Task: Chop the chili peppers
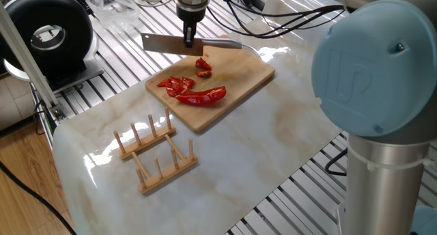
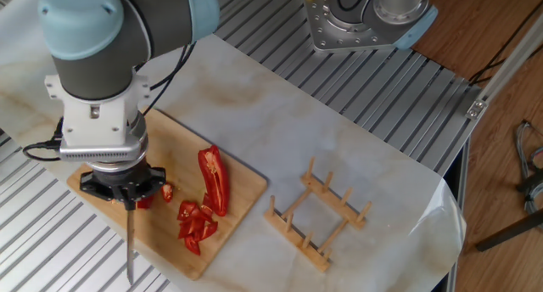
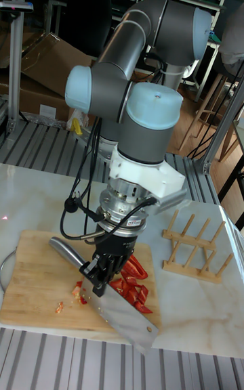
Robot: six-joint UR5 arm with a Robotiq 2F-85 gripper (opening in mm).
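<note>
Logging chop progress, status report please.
Gripper shut on cleaver, raised above cutting board. Chili peppers partly chopped, one long half uncut. Nothing blocking.

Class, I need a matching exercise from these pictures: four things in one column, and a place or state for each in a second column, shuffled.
Things:
1. cleaver
2. long chili half
3. wooden rack
4. cutting board

Places or states:
A. lies whole on the board
B. held in the claw, above the board
C. stands on the marble, off the board
D. carries the red pieces

Pairs: 1-B, 2-A, 3-C, 4-D
</note>
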